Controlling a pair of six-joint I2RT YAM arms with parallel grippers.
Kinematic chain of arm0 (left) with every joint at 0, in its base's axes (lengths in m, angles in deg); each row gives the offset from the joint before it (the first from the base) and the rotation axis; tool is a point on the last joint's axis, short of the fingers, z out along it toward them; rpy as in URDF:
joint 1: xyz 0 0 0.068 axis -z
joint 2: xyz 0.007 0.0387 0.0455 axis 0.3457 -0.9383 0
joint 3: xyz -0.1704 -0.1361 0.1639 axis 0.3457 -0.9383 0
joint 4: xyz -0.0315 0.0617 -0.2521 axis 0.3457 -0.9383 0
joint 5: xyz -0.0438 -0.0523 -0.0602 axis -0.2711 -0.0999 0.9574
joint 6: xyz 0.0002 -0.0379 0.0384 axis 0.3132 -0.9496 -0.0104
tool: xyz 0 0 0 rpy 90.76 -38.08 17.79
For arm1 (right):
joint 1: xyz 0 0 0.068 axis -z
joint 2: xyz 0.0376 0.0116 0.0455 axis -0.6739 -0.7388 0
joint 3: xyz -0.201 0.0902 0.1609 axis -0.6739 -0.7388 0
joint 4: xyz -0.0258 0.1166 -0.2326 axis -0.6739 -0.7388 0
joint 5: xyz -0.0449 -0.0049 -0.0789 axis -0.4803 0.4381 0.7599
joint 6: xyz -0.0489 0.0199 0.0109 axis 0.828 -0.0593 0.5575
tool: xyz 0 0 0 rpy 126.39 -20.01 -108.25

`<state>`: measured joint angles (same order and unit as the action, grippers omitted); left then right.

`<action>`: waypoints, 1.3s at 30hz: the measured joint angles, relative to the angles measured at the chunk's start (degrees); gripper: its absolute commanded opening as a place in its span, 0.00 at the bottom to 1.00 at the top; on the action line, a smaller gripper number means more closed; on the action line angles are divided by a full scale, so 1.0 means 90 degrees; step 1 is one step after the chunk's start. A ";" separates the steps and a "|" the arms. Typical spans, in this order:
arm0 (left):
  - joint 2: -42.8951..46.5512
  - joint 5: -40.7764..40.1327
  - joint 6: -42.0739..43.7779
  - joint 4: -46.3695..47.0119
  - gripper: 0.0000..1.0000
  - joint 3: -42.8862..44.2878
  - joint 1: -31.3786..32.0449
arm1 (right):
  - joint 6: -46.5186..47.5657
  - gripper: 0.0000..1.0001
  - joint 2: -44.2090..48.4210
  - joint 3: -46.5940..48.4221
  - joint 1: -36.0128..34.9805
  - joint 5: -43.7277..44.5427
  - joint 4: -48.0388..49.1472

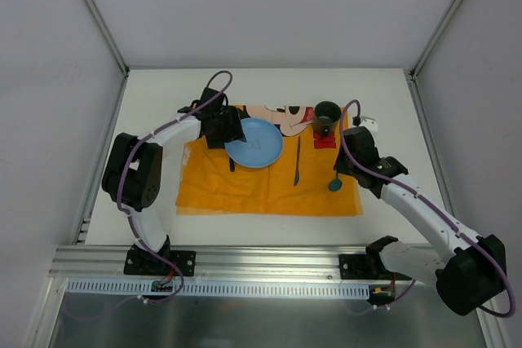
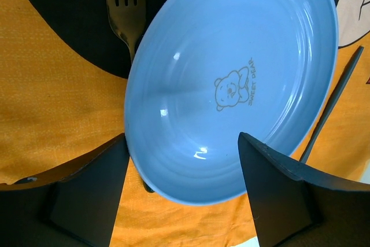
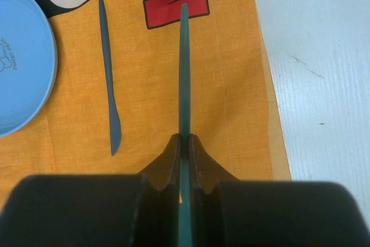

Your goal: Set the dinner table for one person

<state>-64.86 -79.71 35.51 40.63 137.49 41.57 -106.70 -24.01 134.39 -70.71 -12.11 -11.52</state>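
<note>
- The right jaws are pressed shut on the thin handle of a teal spoon (image 3: 184, 73). Their dark matte fingers (image 3: 167, 160) pinch it from both sides.
- In the right wrist view the spoon shows edge-on as a narrow, smooth strip that runs forward over the cloth. From above, its round bowl (image 1: 334, 185) shows just beside the wrist.
- The left jaws stand partly closed. Their two broad, black wedge-shaped fingers (image 2: 87, 201) sit on either side of the near rim of the plate (image 2: 231, 85). I cannot tell whether they touch it.
- The plate is round, glossy and pale blue, with faint concentric ridges. A small bear outline and some lettering are printed at its centre.
- A fork (image 2: 124, 10) with a shiny, dark metallic finish lies just left of the plate, and its handle passes under the plate's rim.
- A slim, flat, blue-grey knife (image 3: 110, 85) lies on the cloth between the plate and the spoon, apart from both.
- All of this rests on an orange placemat (image 1: 269, 189) of coarse woven cloth with a cartoon print and red block lettering.
- A dark green cup (image 1: 327, 110) stands upright at the placemat's far right corner.
- The counter (image 1: 261, 87) is flat, white and smooth. It lies under the placemat and shows bare on all sides of it, with an aluminium rail along its near edge
</note>
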 measured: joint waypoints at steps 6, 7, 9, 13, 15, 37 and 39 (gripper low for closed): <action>-0.0007 0.0010 0.0024 -0.0170 0.74 0.0168 0.0012 | 0.0000 0.01 0.0000 -0.0012 0.0000 0.0000 0.0000; -0.0024 0.0007 0.0024 -0.0189 0.74 0.0214 0.0032 | 0.0000 0.00 0.0000 -0.0012 0.0000 0.0002 0.0002; -0.0078 0.0010 0.0041 -0.0197 0.74 0.0313 0.0095 | 0.0000 0.00 -0.0002 -0.0012 0.0000 0.0002 0.0002; -0.0270 0.0029 0.0085 -0.0221 0.74 0.0527 0.0325 | 0.0000 0.00 -0.0007 -0.0017 0.0000 0.0005 0.0007; -0.0386 0.0036 0.0095 -0.0221 0.74 0.0646 0.0461 | 0.0002 0.00 -0.0017 -0.0024 0.0000 0.0005 0.0015; 0.0505 -0.0619 0.0119 -0.0372 0.76 0.0092 0.0544 | -0.0046 0.00 -0.1229 0.1042 -0.1107 -0.0068 0.0049; 0.1066 -0.0801 0.0109 -0.0403 0.77 -0.0194 0.0442 | -0.0049 0.00 -0.1766 0.1664 -0.1469 -0.0068 0.0102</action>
<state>-55.27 -86.92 36.50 37.00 135.74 45.55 -107.14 -39.90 149.36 -83.93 -12.73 -10.60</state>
